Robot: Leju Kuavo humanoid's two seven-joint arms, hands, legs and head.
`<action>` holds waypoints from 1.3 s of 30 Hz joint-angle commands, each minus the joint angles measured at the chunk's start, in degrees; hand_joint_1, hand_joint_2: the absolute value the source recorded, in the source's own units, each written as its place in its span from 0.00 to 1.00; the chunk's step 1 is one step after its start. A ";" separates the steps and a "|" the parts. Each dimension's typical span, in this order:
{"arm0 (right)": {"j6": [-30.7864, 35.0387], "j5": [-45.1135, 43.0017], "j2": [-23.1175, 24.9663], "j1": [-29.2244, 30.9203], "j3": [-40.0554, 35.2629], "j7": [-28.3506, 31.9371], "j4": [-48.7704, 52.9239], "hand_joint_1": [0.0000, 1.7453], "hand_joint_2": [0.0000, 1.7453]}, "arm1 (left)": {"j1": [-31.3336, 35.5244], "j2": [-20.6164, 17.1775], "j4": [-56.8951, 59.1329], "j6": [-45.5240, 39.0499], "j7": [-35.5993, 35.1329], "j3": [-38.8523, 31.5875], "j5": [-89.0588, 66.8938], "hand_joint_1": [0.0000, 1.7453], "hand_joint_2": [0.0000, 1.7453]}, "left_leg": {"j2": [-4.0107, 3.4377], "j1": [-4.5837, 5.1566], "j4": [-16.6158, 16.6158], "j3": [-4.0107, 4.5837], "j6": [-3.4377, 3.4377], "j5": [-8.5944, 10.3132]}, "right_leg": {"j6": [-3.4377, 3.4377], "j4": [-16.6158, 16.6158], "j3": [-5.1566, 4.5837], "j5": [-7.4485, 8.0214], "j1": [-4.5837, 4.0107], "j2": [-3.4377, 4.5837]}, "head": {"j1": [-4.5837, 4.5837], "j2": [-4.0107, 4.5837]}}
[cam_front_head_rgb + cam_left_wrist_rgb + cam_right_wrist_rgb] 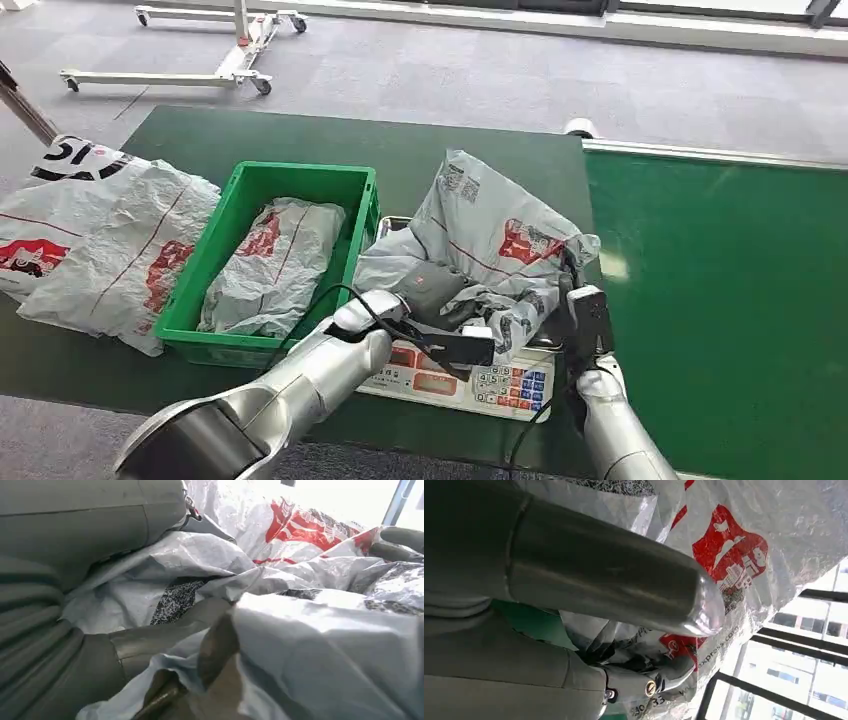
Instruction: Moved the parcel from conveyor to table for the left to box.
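Observation:
A crumpled grey plastic parcel (pixel 490 235) with red print lies over the weighing scale (pixel 470 378) on the dark green table (pixel 300 135). My left hand (pixel 432 288) grips its near left side; in the left wrist view the thumb (pixel 165 635) and dark fingers are sunk into the parcel's folds (pixel 325 640). My right hand (pixel 573 268) rests open against the parcel's right edge. In the right wrist view its thumb (pixel 614 580) lies along the parcel (pixel 744 550) and a finger (pixel 644 682) curls into the plastic.
A green crate (pixel 240 205) holding another grey parcel (pixel 275 265) stands just left of the scale. A bigger parcel (pixel 100 240) lies at the table's left end. The bright green conveyor belt (pixel 720 260) runs on the right. A white wheeled frame (pixel 200 60) stands on the far floor.

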State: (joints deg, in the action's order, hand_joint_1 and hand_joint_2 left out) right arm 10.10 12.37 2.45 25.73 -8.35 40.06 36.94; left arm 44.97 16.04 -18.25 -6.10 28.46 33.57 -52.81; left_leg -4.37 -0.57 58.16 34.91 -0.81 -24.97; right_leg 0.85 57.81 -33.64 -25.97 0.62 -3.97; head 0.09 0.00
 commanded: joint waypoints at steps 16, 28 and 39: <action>2.81 -3.04 -2.23 -0.34 -0.79 -0.06 1.77 0.00 0.00 | 7.65 -9.99 -4.30 -8.44 7.02 -3.62 8.94 1.00 1.00 | 0.10 -0.04 -0.04 0.01 -0.02 0.07 | -0.09 0.02 -0.14 0.10 0.00 0.57 | 0.00 0.00; 2.18 -0.63 -3.88 -15.52 12.22 -1.13 20.91 0.00 0.00 | -9.85 -40.51 -59.58 -4.48 1.27 -33.18 29.17 1.00 1.00 | -0.15 -0.04 -0.16 0.02 -0.25 0.09 | -0.31 0.26 -0.44 -0.01 -0.02 0.76 | 0.04 0.00; 1.58 3.39 -1.07 -15.45 12.89 -4.55 24.55 0.00 0.00 | -17.27 -36.58 -57.09 -1.56 2.59 -53.12 26.98 1.00 1.00 | 0.20 -0.02 -0.39 -0.03 -0.45 -0.05 | -0.48 0.15 -0.40 -0.48 0.01 0.32 | 0.00 0.00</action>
State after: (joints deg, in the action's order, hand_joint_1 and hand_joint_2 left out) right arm 12.00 15.93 -1.38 9.84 1.75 35.82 59.36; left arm 30.58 -23.45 -76.41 -10.03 33.86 -13.56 -20.92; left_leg -4.51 -0.59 57.93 35.09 -1.30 -25.06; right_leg 0.45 58.07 -34.24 -26.46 0.58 -3.92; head 0.09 0.00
